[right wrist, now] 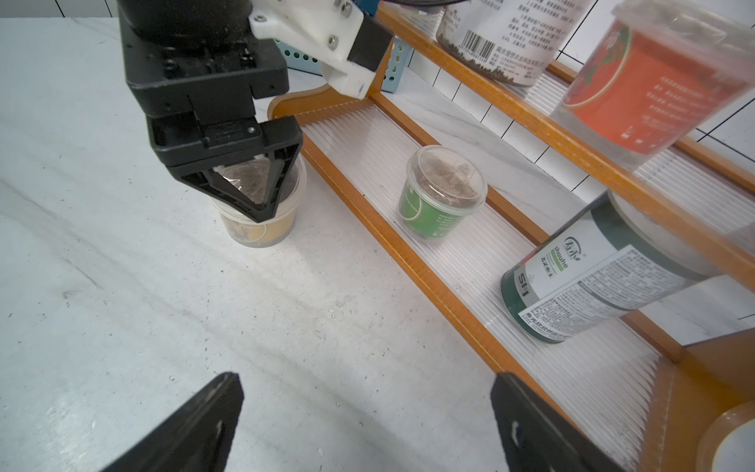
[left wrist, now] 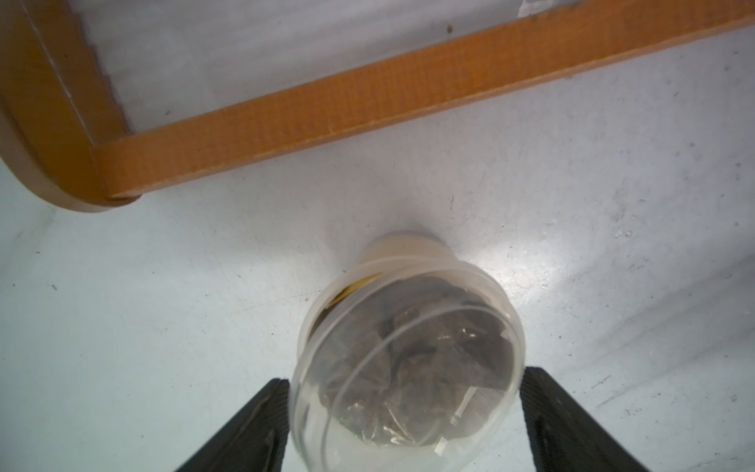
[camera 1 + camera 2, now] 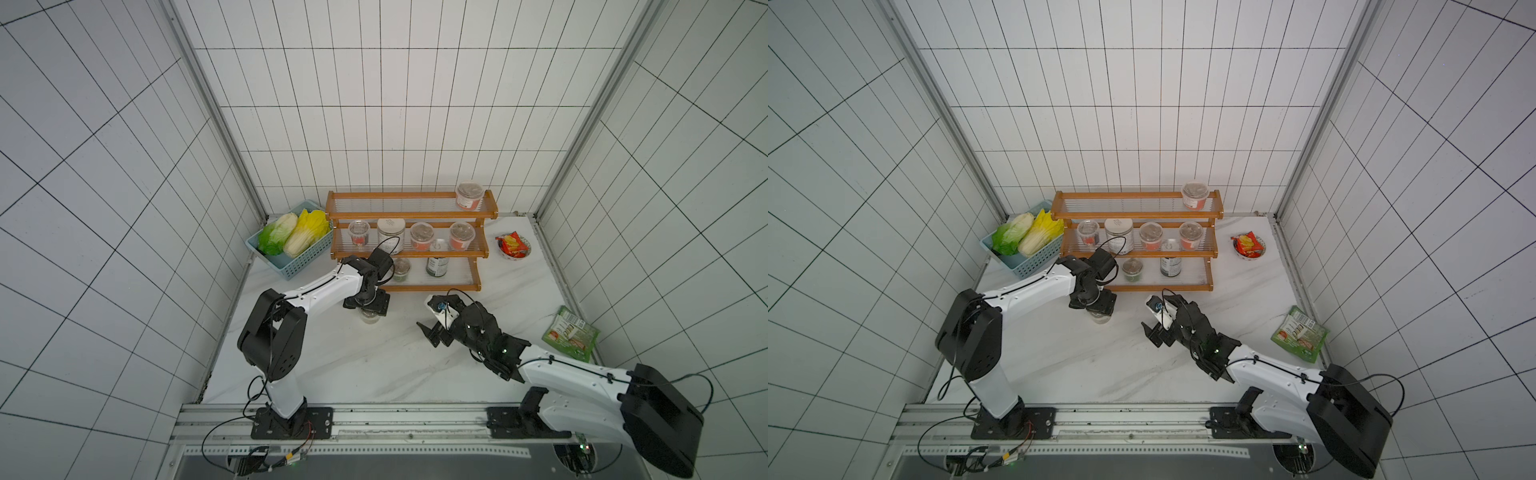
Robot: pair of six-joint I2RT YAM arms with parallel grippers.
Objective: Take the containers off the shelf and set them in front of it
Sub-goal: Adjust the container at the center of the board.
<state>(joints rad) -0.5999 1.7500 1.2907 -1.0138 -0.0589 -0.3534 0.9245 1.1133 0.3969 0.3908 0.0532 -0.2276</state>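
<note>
The orange-framed shelf [image 3: 411, 286] [image 3: 1163, 287] [image 2: 367, 102] [image 1: 408, 245] stands at the back. A clear yellow-labelled cup [image 3: 369, 318] [image 3: 1100, 319] [image 2: 408, 347] [image 1: 261, 233] stands upright on the table just in front of its left end. My left gripper [image 3: 368, 305] [image 3: 1096, 303] [image 2: 404, 376] [image 1: 255, 192] points down over it, open, with a finger at each side of the lid. The bottom tier holds a green cup [image 3: 401, 268] [image 1: 441, 192] and a dark jar [image 3: 437, 264] [image 1: 592, 282]. A white jar [image 3: 391, 235] and three cups share the middle tier; one cup [image 3: 469, 194] is on top. My right gripper [image 3: 434, 313] [image 1: 367, 380] is open and empty before the shelf's right half.
A light blue basket [image 3: 286, 259] with two cabbages sits left of the shelf. A small bowl with a red packet [image 3: 515, 245] is to its right. A green packet [image 3: 571, 332] lies at the table's right edge.
</note>
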